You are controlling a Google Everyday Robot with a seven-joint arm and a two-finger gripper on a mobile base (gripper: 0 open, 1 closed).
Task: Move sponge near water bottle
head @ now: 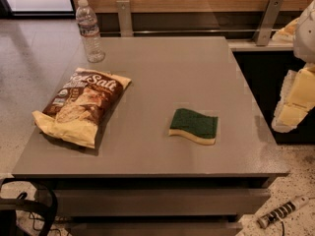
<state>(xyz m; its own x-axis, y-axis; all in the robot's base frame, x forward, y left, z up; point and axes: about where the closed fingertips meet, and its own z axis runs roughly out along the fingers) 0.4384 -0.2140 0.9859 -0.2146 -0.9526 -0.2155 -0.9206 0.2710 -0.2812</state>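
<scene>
Nearest item, at 7 o'clock in the view: dark curved frame [29, 208] with thin black cables, cut off by the lower edge. Opposite it, at 5 o'clock: pale power strip [281, 212], lying on the speckled floor [300, 166].

Worktop [167, 68]: grey, matt, roughly square, filling the middle of the view. Clock readings below were taken from its centre, with 12 o'clock at the far edge.

Sponge [193, 126]: at 4 o'clock, lying flat, dark green scouring face up. Pale yellow foam showed along the wavy near edge. It stood apart from every other item.

Water bottle [90, 31]: at 11 o'clock, in the far left corner, standing upright. Clear ribbed body, white cap, pale label band. It was well apart from the sponge, which lay at 4 o'clock of it across the worktop.

Chip bag [81, 107]: at 9 o'clock, brown and yellow, lying flat and crumpled, printed face up, near the left edge. It sat at 6 o'clock of the water bottle, not touching it.

Gripper [294, 101]: at 3 o'clock, beyond the right edge of the worktop, pale yellow and white, well apart from the sponge. Whether it was spread or pressed together could not be told.

Metal rail [187, 32]: at 12 o'clock, running along the wood-panelled wall behind, carried on two brackets.
</scene>
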